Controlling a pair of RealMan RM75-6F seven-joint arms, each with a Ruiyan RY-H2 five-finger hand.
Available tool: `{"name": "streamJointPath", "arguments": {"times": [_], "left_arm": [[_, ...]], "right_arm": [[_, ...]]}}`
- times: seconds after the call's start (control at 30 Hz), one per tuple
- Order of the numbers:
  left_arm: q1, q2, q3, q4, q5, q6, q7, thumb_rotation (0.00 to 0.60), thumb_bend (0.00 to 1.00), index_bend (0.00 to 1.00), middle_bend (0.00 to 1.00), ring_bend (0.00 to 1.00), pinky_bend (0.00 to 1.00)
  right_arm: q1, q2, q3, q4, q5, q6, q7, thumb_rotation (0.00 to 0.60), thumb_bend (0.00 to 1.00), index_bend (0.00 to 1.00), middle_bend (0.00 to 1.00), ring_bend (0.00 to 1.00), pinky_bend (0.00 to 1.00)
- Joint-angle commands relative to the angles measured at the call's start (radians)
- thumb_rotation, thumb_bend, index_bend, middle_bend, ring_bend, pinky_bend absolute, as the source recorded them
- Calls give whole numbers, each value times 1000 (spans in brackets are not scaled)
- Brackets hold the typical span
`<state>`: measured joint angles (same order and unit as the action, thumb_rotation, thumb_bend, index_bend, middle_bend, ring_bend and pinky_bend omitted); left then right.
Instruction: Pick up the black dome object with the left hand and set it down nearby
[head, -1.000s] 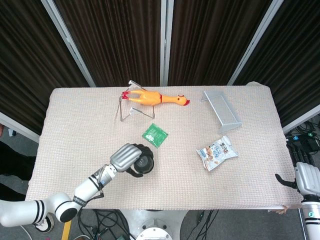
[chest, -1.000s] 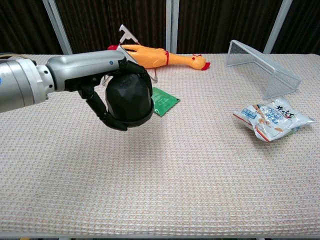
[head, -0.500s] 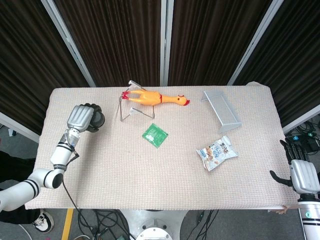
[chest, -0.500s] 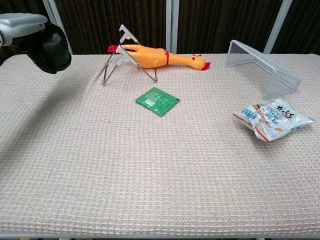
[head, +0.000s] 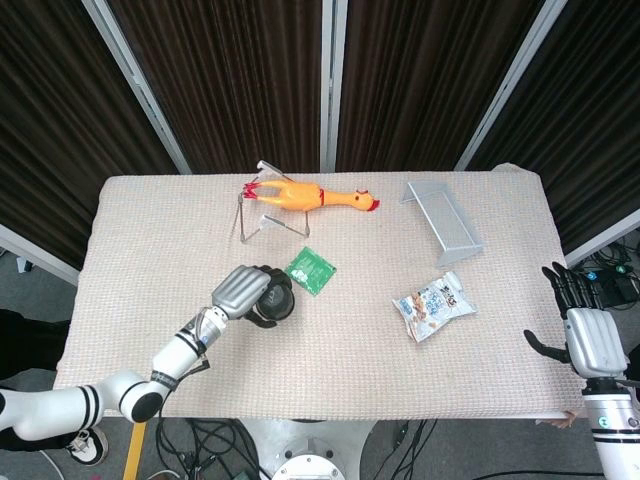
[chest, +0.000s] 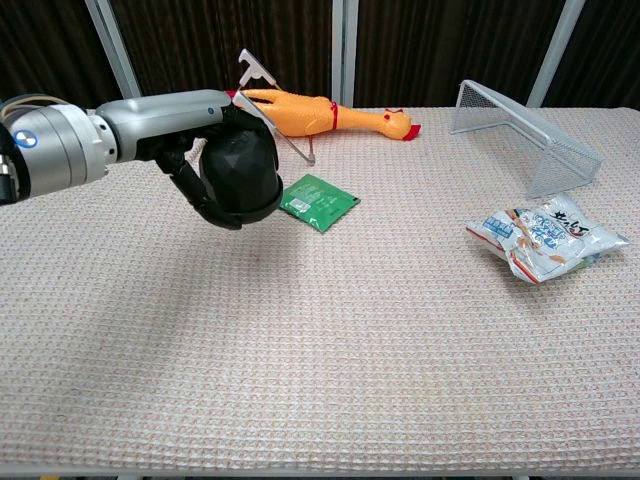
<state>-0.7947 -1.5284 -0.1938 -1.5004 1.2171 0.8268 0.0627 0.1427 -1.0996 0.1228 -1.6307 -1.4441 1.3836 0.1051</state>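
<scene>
Head view: left hand (head: 243, 291) wrapped around dome (head: 274, 303), just left of green packet (head: 310, 270). Right hand (head: 588, 340) off table's (head: 150, 230) right edge, empty, fingers spread.

Chest view: left hand (chest: 190, 150) gripping dome (chest: 240, 175), held above table (chest: 320, 380), overlapping packet's (chest: 322, 200) left edge. Chicken (chest: 320, 115) behind.
</scene>
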Motion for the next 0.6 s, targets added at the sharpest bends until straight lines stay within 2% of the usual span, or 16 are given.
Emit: {"name": "streamJointPath", "arguments": {"times": [0.03, 0.1, 0.17, 0.5, 0.6], "left_arm": [[-28, -48, -54, 434, -175, -49, 54, 600, 215, 409, 460, 322, 417], [-24, -39, -71, 438, -198, -64, 24, 600, 214, 409, 460, 322, 416], [-21, -25, -65, 411, -186, -68, 15, 600, 214, 409, 460, 322, 416], [37, -26, 19, 162, -9, 27, -72, 600, 215, 409, 460, 322, 416], [56, -37, 46, 122, 52, 65, -105, 600, 215, 408, 460, 322, 416]], "right_arm": [[-1, -2, -1, 5, 7, -1, 3, 600, 130, 0, 0, 0, 0], [-1, -4, -2, 11, 14, -5, 9, 600, 130, 0, 0, 0, 0], [0, -7, -3, 14, 15, -9, 11, 600, 130, 0, 0, 0, 0], [2, -9, -9, 15, 15, -8, 6, 600, 129, 0, 0, 0, 0], [3, -10, -9, 18, 24, -15, 9, 600, 129, 0, 0, 0, 0]]}}
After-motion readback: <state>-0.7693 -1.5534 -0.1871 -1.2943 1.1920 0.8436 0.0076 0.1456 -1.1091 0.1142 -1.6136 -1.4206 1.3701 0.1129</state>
